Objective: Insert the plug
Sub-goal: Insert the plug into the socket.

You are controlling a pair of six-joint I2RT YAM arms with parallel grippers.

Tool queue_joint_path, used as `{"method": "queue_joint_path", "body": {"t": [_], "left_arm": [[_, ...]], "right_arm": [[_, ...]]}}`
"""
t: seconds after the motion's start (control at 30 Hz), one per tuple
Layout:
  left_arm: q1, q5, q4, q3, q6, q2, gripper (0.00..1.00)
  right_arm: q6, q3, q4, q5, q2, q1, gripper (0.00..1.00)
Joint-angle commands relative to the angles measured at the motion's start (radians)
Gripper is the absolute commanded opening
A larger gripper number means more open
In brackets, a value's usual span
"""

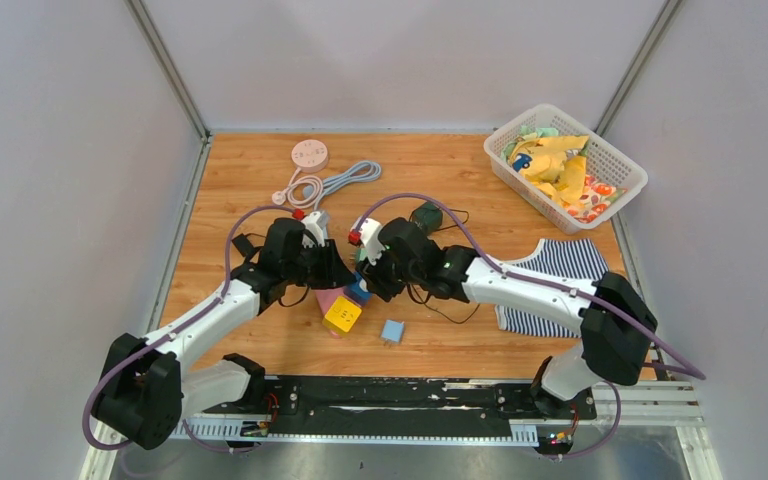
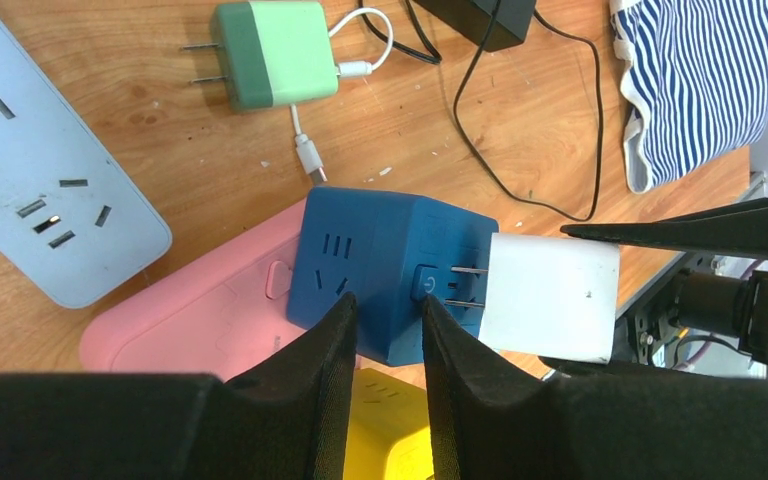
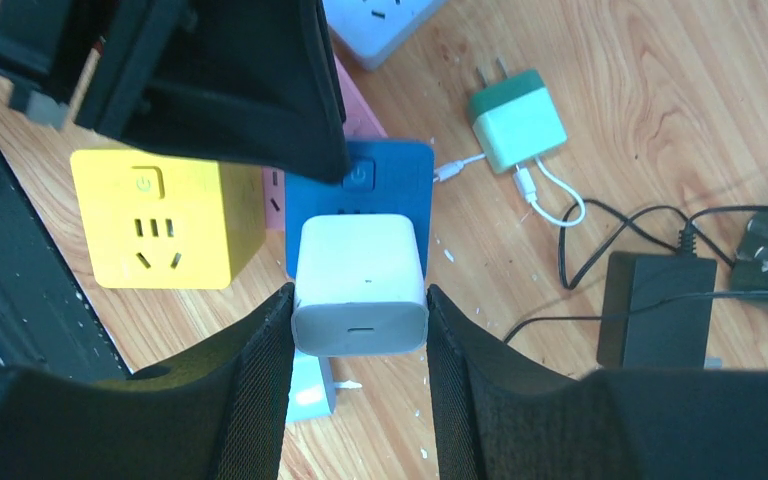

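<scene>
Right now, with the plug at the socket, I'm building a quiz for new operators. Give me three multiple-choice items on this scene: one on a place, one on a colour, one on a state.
1. Where does the white basket stand?
A) far right corner of the table
B) far left corner
C) between the arm bases

2. What colour is the socket cube that the white plug meets?
A) yellow
B) pink
C) blue

3. How do the plug's prongs stand?
A) fully buried
B) bare metal showing between plug and cube
C) plug lying loose on the wood

Key:
1 A: the top view shows it far right.
2 C: the plug, held in the right gripper, faces the blue cube.
3 B: the left wrist view shows bare prongs.
</scene>
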Motion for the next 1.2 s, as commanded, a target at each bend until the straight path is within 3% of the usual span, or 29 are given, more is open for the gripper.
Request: {"method": "queue_joint_path", "body": {"t": [0.0,0.83,1.17], "left_arm": [[0.007,-0.036,-0.056,-0.028,0.038,0.03,0.3],[0.007,0.053,0.068,-0.105,0.085,-0.003,0.19],[0.007,0.029,0.047,-0.101,0.082,0.008,0.19]], "right_arm": [[0.013,-0.074,-0.072,0.028,0.07,0.014,0.0],[-0.046,0.201,-0.204,-0.03,0.202,-0.001,0.0],[-0.008,0.044,-0.127,-0.047,0.179,-0.016,0.0]]}}
